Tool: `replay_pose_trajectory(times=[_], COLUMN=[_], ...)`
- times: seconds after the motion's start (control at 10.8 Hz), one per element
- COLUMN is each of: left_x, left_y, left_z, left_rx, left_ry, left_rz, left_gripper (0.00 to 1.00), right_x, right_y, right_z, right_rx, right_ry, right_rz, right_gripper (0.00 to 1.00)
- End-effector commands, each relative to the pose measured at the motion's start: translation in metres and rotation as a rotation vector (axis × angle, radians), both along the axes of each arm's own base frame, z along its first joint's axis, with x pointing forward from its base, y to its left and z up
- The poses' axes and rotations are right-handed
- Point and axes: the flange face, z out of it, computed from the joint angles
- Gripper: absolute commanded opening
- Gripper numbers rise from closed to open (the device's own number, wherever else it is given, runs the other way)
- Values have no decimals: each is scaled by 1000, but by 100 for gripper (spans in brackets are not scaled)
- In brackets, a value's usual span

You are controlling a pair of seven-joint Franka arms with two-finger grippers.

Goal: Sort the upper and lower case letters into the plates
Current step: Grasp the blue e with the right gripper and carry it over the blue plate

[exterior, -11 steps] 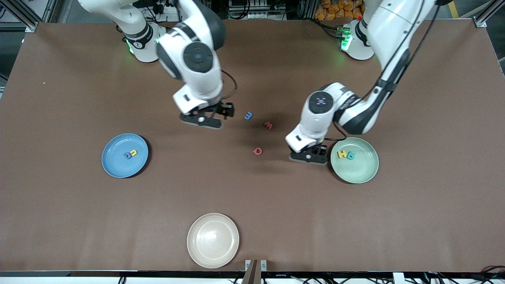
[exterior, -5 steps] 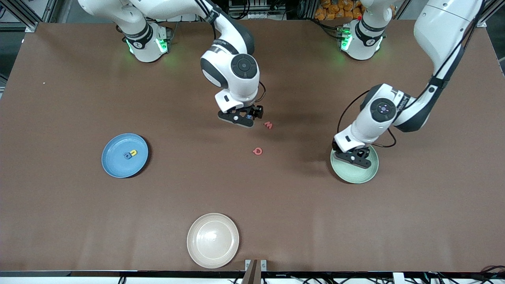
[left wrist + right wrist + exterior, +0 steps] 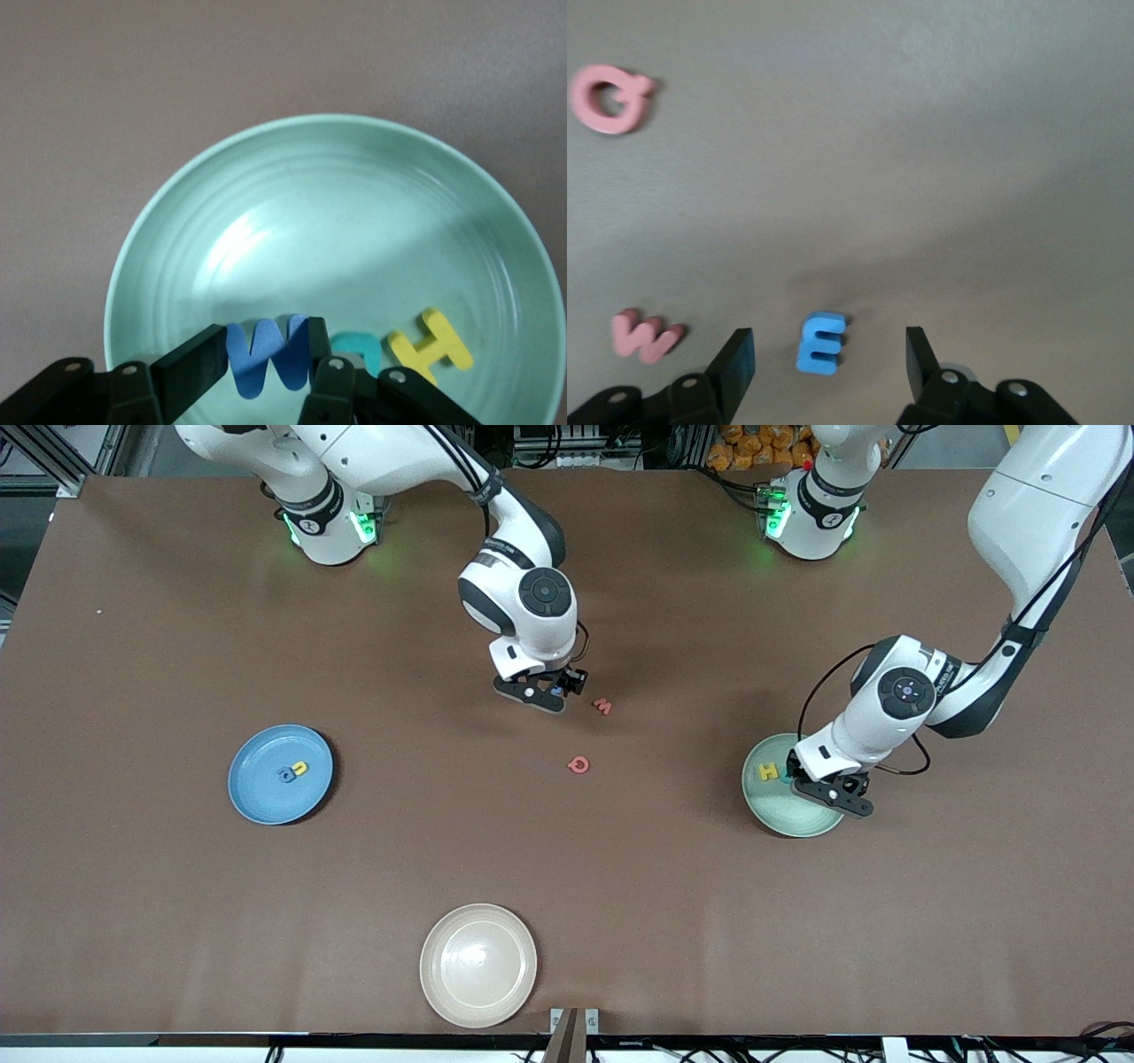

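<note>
My left gripper (image 3: 831,793) hangs over the pale green plate (image 3: 780,819), shut on a blue letter W (image 3: 266,359). In that plate (image 3: 354,221) lie a yellow H (image 3: 431,343) and a teal letter (image 3: 359,348); the yellow H (image 3: 768,771) shows in the front view too. My right gripper (image 3: 542,691) is low over mid-table, open, its fingers either side of a blue E (image 3: 821,343) without touching it. Two red letters lie loose: a w (image 3: 602,707) beside that gripper and a rounded one (image 3: 578,764) nearer the camera. The blue plate (image 3: 257,797) holds a blue and a yellow letter (image 3: 293,771).
A cream-white plate (image 3: 478,965) with nothing in it sits near the table's front edge. In the right wrist view the red w (image 3: 645,335) lies close by one finger and the rounded red letter (image 3: 607,97) farther off.
The left gripper has carried the blue W from beside the green plate to over it. The right gripper has swung over to the blue E and its jaws have narrowed a little.
</note>
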Motion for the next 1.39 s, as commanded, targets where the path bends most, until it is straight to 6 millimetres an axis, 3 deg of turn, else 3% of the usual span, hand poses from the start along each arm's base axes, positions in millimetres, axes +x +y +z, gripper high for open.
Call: replay_pose_trajectory(times=[0.0,0.28,0.56,0.84,0.93,1.02,1.12,1.3], left_x=[14,21,20,16,14,13,12,10], left_y=[-5,-6,-12,-27,-35,-38,-44,-57], left_z=[1,-4,-1,13,20,23,26,29], left_rx=[-10,-26,-26,3,7,10,3,-17], left_ry=[-24,-25,-27,-18,-14,-3,-5,-6], left_rz=[-56,-49,-41,-33,-45,-39,-31,26], left_gripper=[24,28,34,50,59,64,65,65], right_x=[-16,-17,-21,-24,-24,-22,-17,5], right_y=[-8,-5,3,9,9,8,4,-14], right_z=[-19,-30,-40,-46,-46,-45,-39,-15], right_rx=[38,48,55,58,58,58,55,43], right_ry=[-37,-36,-34,-33,-34,-35,-37,-45], right_rz=[-68,-111,-152,-175,-174,-177,-170,-134], right_gripper=[70,68,60,43,32,7,0,0])
